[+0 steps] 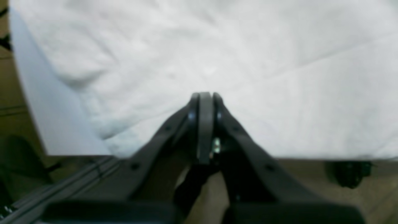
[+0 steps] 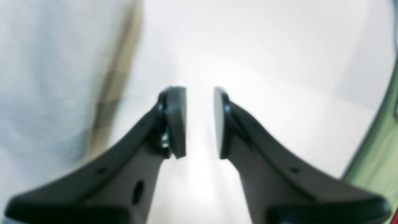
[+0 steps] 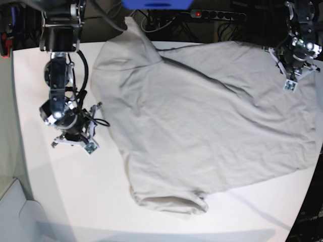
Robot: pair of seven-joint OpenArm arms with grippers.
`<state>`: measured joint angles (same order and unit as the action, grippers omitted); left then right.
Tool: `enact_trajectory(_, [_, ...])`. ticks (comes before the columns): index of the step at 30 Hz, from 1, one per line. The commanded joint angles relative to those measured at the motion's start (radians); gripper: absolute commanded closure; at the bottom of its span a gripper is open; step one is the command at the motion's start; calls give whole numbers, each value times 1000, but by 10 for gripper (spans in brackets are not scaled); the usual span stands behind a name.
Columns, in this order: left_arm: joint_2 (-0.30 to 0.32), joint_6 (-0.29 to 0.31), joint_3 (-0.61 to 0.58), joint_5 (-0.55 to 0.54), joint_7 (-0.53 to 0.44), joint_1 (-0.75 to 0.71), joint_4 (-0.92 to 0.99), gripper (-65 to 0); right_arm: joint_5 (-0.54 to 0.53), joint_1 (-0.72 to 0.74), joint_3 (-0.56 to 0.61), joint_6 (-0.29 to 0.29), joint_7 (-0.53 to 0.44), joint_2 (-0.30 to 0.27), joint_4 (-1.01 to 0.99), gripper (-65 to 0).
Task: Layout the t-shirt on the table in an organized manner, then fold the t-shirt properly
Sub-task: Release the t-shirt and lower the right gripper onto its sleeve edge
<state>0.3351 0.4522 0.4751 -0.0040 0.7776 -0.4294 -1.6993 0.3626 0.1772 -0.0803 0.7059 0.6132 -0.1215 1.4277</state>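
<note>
On the table (image 3: 60, 201), the t-shirt (image 3: 202, 126) lies between both arms' jaws.

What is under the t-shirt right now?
The t-shirt lies spread on the white table, which shows bare around it. Whatever else might lie beneath the cloth is covered; only wrinkles show.
</note>
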Motion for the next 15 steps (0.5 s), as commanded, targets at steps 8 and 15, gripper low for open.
enact_trajectory(8, [12,-5,7,-3,15,10,-45,-1,-43,22,1,-8,-20,58,83,-326])
enact_trajectory(15, [-44,-5,-2,0,182,140,-163,-1,-44,26,4,-8,-6,92,58,-329])
